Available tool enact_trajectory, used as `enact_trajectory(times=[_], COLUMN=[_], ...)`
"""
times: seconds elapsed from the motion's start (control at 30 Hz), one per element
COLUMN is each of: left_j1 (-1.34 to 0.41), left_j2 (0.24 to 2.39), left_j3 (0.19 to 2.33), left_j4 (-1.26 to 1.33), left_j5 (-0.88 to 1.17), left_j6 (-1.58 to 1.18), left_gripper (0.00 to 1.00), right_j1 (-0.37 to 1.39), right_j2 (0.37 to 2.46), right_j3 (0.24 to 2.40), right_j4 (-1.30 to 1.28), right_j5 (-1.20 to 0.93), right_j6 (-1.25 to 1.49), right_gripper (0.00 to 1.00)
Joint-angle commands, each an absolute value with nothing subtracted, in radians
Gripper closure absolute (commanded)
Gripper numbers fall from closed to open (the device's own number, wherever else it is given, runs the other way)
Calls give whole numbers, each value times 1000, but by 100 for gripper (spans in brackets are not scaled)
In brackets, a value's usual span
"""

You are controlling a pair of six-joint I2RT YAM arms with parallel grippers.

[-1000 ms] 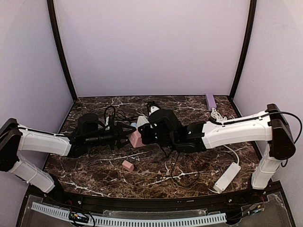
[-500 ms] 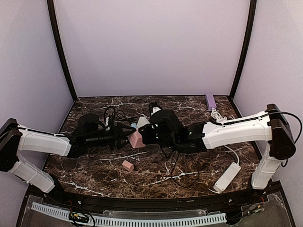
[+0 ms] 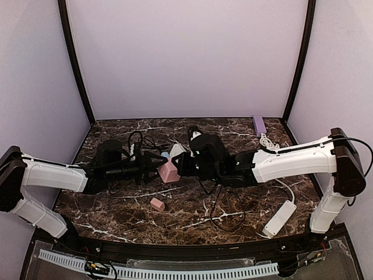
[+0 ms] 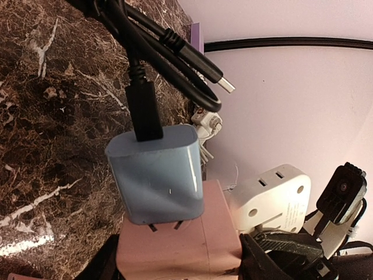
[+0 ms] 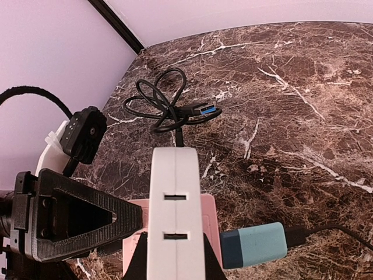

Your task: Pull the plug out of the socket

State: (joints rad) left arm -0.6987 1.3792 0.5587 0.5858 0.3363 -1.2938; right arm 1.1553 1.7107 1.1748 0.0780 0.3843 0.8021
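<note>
Arms meet mid-counter, both stretched low and nearly level: left arm (image 3: 55, 175) in from the left, right arm (image 3: 291, 161) from the right, wrists facing each other. Left fingers (image 5: 125, 224) closed on the pink socket (image 3: 169, 171), near the middle of the counter (image 3: 116, 216); it is lifted off the counter. Right fingers (image 4: 291, 252) clamped on the white plug (image 5: 175, 216), which touches the socket's side.

Joint between plug and socket is hidden in every view, so pins in or out can't be told. Top view: both sets of fingers cover parts of socket and plug.

Left wrist view: blue charger (image 4: 157, 175) on another socket face, prongs partly showing, black cable (image 4: 143, 105) running out of it. Right wrist view shows the plug's slotted edge and the cable looped on the counter behind. Top view: small pink block (image 3: 157, 203) nearer the bases, white power strip (image 3: 280, 218) front right, purple block (image 3: 259, 124) at the back.
</note>
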Motion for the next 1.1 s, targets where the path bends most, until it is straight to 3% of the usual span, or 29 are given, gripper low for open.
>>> enact_trajectory(times=[0.0,0.6,1.07], left_j1=[-696,-695,-688], left_j2=[1360,1384,1375], left_j3=[577,599,603], left_j4=[559,560,554], left_j5=[331,336,336], left_j6=[-1253,-1258,-1244], left_gripper=[96,98,98], right_j1=[1132,1211,1216], right_j2=[1659,1685,1669], right_j3=[1170,1233,1225], right_j4=[148,153,155], right_j5=[444,573,583], right_j6=[782,576,566], right_gripper=[100,100,100])
